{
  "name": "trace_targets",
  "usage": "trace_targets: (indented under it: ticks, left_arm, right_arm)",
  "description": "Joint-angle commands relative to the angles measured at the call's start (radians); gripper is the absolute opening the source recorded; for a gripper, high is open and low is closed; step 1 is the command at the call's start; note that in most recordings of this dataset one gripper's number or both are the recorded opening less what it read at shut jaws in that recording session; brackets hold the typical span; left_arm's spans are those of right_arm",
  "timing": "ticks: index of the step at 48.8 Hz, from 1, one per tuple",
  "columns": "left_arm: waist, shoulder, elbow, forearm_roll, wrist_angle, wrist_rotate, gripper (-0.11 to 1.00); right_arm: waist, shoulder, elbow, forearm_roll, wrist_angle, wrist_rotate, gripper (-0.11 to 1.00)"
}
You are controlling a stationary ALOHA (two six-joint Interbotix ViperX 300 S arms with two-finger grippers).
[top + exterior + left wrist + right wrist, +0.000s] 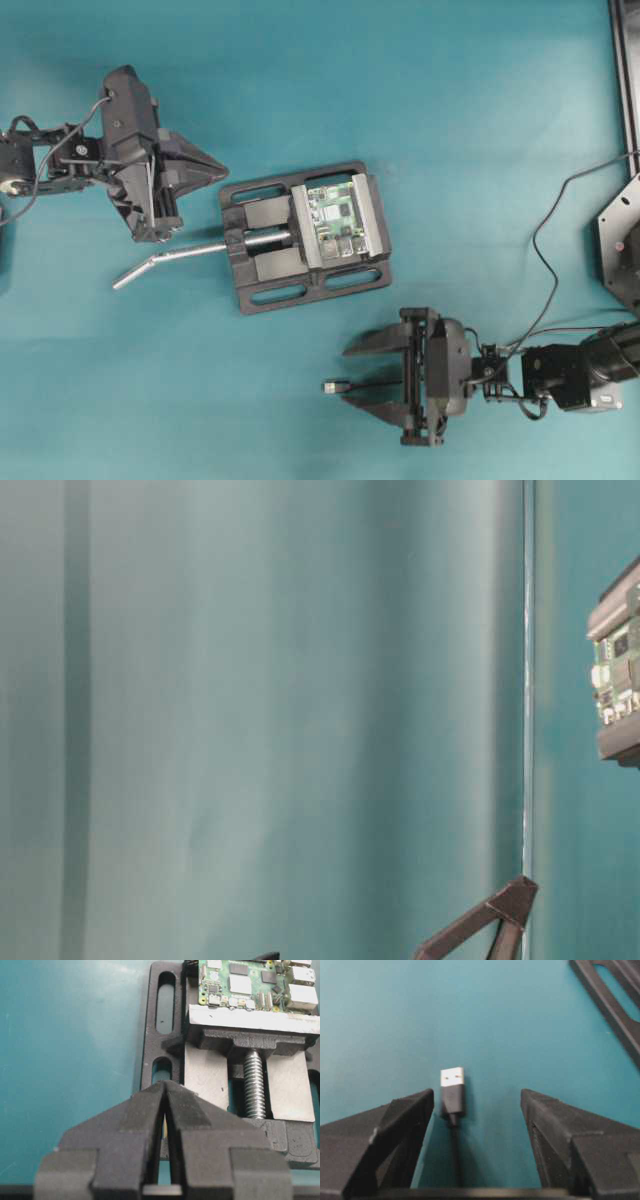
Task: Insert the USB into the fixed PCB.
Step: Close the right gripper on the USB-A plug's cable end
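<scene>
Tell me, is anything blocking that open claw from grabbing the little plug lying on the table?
Nothing visible does. The USB lies flat on the bare teal table, between the spread fingers of the right gripper and touching neither. Its cable runs back under the gripper. The vise holding the fixed PCB sits well aside.

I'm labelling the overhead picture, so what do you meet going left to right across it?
Left gripper → silver vise handle → fixed PCB in the black vise → right gripper, with the USB between its fingers.
</scene>
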Motion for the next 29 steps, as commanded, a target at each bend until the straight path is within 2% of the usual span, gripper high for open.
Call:
trace_targets:
  ticks: [1,21,29]
  left_arm:
    - [-0.003,-0.018,-0.008,0.005,-0.009,0.003,0.00]
    - [-0.002,-0.018,0.000,0.005,-0.009,0.005,0.00]
    - [-0.003,-0.018,0.000,0.005,-0.011,0.005,0.00]
  right_arm:
    - [0.018,-0.015,-0.014,0.000,-0.008,-0.002,0.74]
    - [0.025,0.015,-0.014,0.000,0.034,-0.002,0.73]
    - [0.025,0.015,-0.012,0.000,0.034,-0.003,0.68]
